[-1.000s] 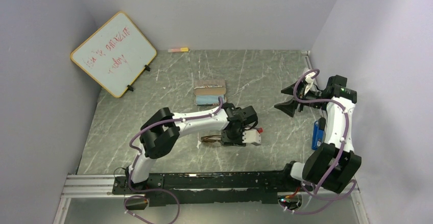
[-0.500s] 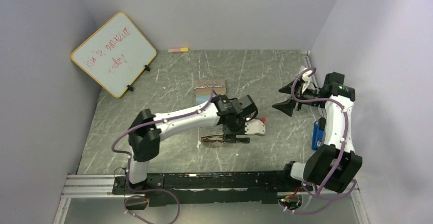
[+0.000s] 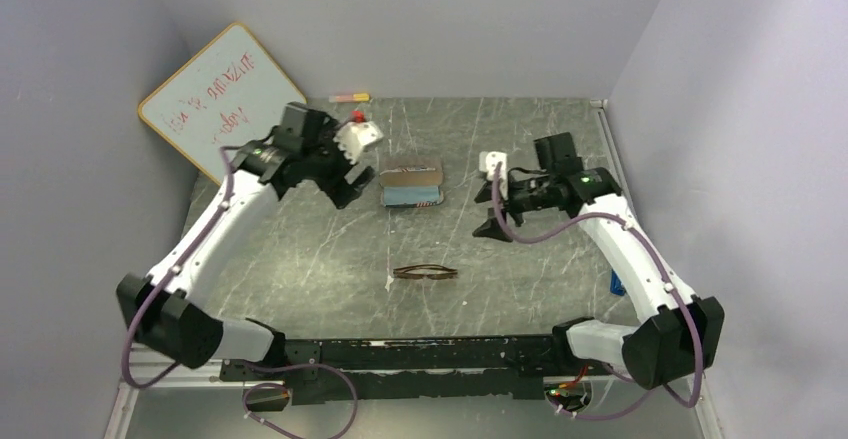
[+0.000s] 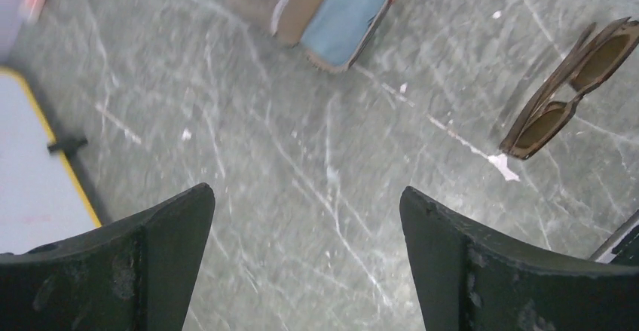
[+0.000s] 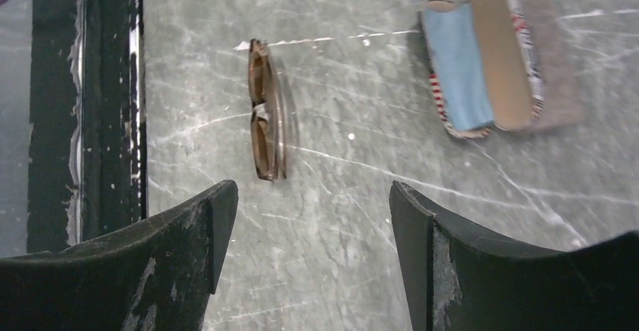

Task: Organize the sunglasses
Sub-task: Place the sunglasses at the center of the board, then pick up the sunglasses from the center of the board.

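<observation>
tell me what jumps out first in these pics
The brown sunglasses lie folded alone on the table, towards the front. Behind them an open case shows its blue lining, with the left claw and right claw hanging open either side of it, holding nothing. A whiteboard leans at the far left.

Brown-framed sunglasses (image 3: 425, 273) with amber-brown lenses are shown folded, resting on the grey marbled table (image 3: 300, 249). In the top view the pair is placed toward 6 o'clock from the table's centre, its long axis laid from 9 to 3 o'clock.
</observation>
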Controlling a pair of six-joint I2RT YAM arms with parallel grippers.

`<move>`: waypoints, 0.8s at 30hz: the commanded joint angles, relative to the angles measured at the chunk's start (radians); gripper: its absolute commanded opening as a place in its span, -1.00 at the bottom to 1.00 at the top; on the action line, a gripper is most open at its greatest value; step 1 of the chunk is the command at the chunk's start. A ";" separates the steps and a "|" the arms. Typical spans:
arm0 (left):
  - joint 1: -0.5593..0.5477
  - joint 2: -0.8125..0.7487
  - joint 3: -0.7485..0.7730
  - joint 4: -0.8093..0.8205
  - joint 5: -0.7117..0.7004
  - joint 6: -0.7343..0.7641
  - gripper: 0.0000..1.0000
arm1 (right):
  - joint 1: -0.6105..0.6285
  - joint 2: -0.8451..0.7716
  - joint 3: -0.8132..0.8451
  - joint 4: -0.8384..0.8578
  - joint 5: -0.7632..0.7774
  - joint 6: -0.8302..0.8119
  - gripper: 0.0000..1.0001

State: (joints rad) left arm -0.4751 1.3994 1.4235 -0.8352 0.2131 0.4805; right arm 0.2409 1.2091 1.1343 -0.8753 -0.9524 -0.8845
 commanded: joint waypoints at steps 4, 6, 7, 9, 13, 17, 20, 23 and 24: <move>0.195 -0.158 -0.234 0.153 0.242 0.003 0.94 | 0.312 -0.006 -0.164 0.207 0.342 0.090 0.55; 0.197 -0.176 -0.296 0.209 0.260 -0.006 0.94 | 0.408 -0.015 -0.213 0.256 0.422 0.106 0.55; 0.197 -0.179 -0.319 0.225 0.281 -0.004 0.94 | 0.457 -0.012 -0.227 0.269 0.461 0.111 0.54; 0.198 -0.182 -0.348 0.229 0.354 0.036 0.94 | 0.527 -0.002 -0.249 0.289 0.510 0.105 0.52; 0.193 -0.195 -0.386 0.241 0.516 0.137 0.94 | 0.551 0.012 -0.256 0.299 0.518 0.096 0.56; 0.128 -0.177 -0.398 0.232 0.560 0.230 0.94 | 0.510 -0.008 -0.244 0.288 0.429 0.115 0.61; 0.011 -0.166 -0.426 0.249 0.498 0.273 0.94 | 0.396 -0.052 -0.251 0.294 0.348 0.123 0.64; -0.113 -0.153 -0.468 0.298 0.412 0.272 0.94 | 0.284 -0.093 -0.257 0.310 0.323 0.144 0.65; -0.150 -0.142 -0.478 0.313 0.389 0.267 0.94 | 0.261 -0.108 -0.263 0.324 0.331 0.159 0.66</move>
State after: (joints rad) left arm -0.5056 1.2369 0.9852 -0.5865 0.6563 0.6941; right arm 0.5961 1.1770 0.8684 -0.6144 -0.5659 -0.7700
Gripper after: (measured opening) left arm 0.971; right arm 0.824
